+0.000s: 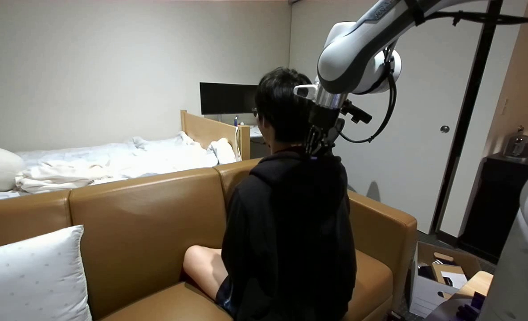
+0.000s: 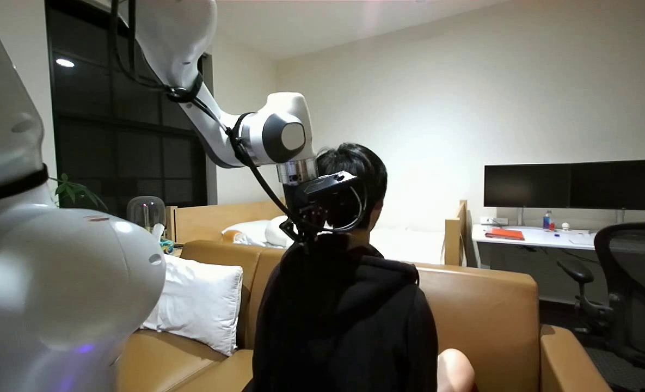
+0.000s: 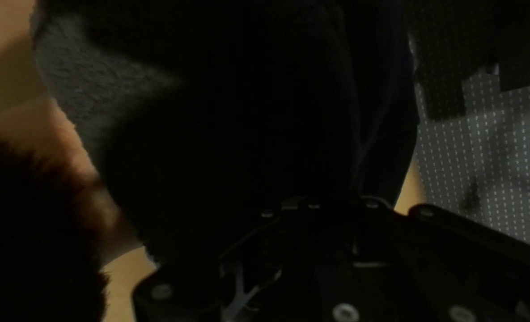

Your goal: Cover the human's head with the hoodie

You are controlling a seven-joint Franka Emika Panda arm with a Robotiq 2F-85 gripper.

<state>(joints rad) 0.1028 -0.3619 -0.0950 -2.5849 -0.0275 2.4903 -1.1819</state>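
- Hours count from the human's head (image 1: 281, 104) in an exterior view: at 8 o'clock, a dotted white pillow (image 1: 32, 276) leans on the tan leather sofa (image 1: 148, 200).
- Between 8 and 9 o'clock, a white-sheeted bed (image 1: 212, 129); at 9, a black monitor (image 1: 230, 99).
- The head: black-haired, seen from behind in both exterior views.
- At 6 o'clock, the black hoodie (image 1: 290, 240) is worn with its hood (image 1: 286, 171) below the head.
- At 5 o'clock, the Robotiq gripper (image 1: 315, 152) is close behind the head's base — jaws closed, pinching the hoodie; in the wrist view, dark cloth runs to the grip.
- At 2 o'clock, the white Panda arm (image 1: 350, 60) — slanting down leftward.
- Between 4 and 5, an open white carton (image 1: 424, 294).
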